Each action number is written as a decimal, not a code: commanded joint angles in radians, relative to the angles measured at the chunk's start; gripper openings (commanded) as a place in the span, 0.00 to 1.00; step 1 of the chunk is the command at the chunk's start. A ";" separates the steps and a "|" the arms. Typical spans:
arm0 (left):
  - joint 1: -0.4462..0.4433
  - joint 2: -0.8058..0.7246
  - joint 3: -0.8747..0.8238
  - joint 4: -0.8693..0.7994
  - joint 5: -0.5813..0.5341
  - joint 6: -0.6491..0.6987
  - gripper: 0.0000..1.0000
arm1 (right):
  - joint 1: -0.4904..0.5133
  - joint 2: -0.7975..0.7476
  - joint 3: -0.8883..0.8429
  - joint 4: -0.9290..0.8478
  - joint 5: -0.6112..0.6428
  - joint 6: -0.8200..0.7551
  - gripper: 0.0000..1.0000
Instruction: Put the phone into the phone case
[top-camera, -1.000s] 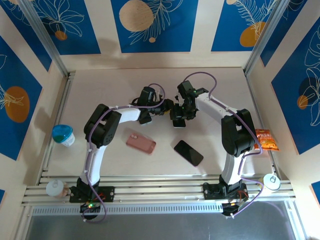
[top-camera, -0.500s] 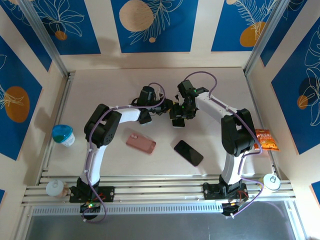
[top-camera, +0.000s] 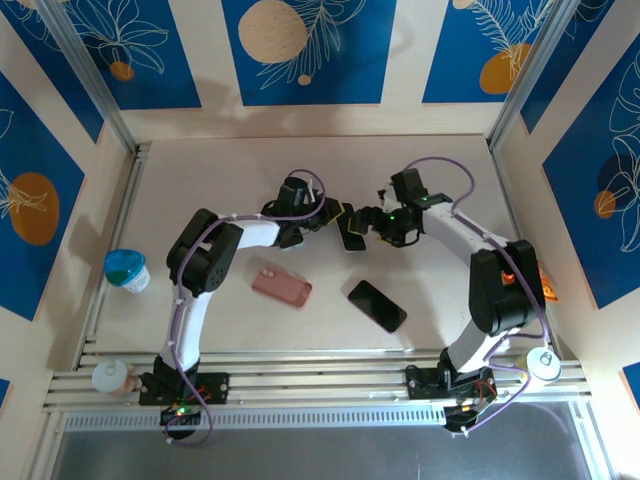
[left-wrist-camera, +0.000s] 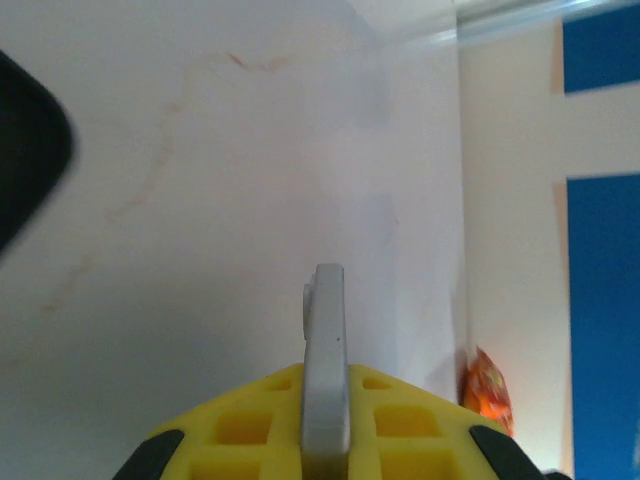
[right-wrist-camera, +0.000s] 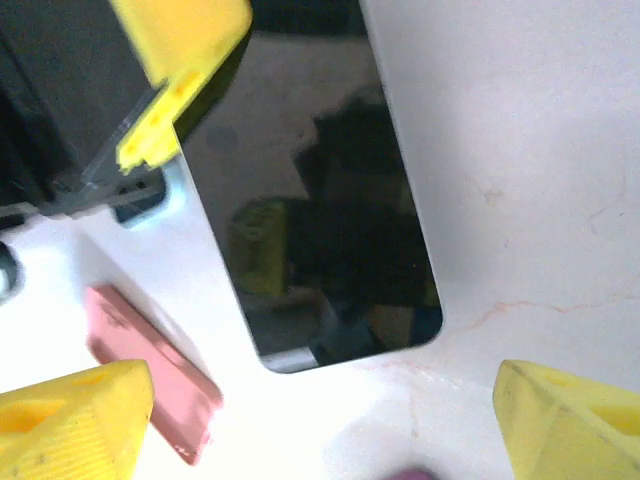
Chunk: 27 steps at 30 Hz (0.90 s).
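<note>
On the pale table (top-camera: 200, 170) both arms are stretched in toward the middle, claws nose to nose. The left arm (top-camera: 205, 260) comes in from its side, and the right arm (top-camera: 500, 290) bends round from the other.

The left claw (top-camera: 338, 214) is clamped tight on the phone (right-wrist-camera: 320, 220). Its own camera shows the yellow fingers (left-wrist-camera: 250, 420) pinched either side of a thin silver edge. The right wrist camera shows the phone's glossy dark screen with the left claw gripping its top corner. I can't tell whether the phone is touching the table.

The right claw (top-camera: 368, 222) is just beside the phone, fingers spread wide with nothing between them.

Closer to the arm bases, the pink phone case (top-camera: 281, 285) lies flat, apart from the phone. To its right is a flat black rectangle (top-camera: 377, 305), lying at an angle.

Out on the left edge stands a cup with a teal lid (top-camera: 127, 270). An orange snack bag (top-camera: 540, 285) peeks out past the right arm. Two small cups sit on the near rail, one at the left end (top-camera: 110, 377) and one at the right (top-camera: 543, 362).
</note>
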 joint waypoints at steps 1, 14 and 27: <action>-0.020 -0.114 -0.007 0.106 -0.171 -0.021 0.00 | -0.031 -0.063 -0.085 0.234 -0.160 0.153 0.87; -0.084 -0.191 -0.038 0.295 -0.453 -0.103 0.00 | -0.083 -0.134 -0.336 0.777 -0.252 0.506 0.89; -0.110 -0.221 -0.099 0.345 -0.434 -0.230 0.00 | -0.097 -0.109 -0.379 0.990 -0.222 0.604 0.79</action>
